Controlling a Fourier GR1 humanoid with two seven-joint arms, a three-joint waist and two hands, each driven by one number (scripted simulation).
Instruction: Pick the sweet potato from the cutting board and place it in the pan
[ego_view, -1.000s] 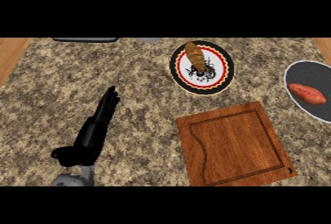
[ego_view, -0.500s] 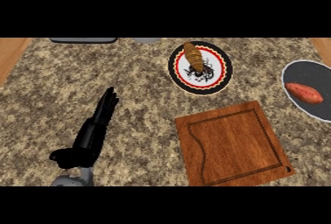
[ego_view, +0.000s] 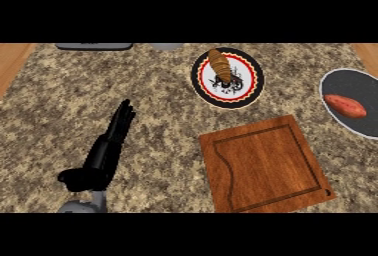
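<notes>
The orange-red sweet potato (ego_view: 345, 105) lies inside the dark pan (ego_view: 347, 85) at the right edge of the head view. The wooden cutting board (ego_view: 266, 165) sits bare in front of it, lower right of centre. My left hand (ego_view: 103, 155) rests open on the counter at the lower left, fingers straight and pointing away, well apart from the board. My right hand does not show in the view.
A round plate (ego_view: 247, 95) with a black and red rim holds a brown, bread-like item (ego_view: 219, 62) at the back centre. A grey object (ego_view: 94, 46) and a pale one (ego_view: 167, 46) sit at the counter's far edge. Wooden strips flank the speckled stone counter (ego_view: 59, 100).
</notes>
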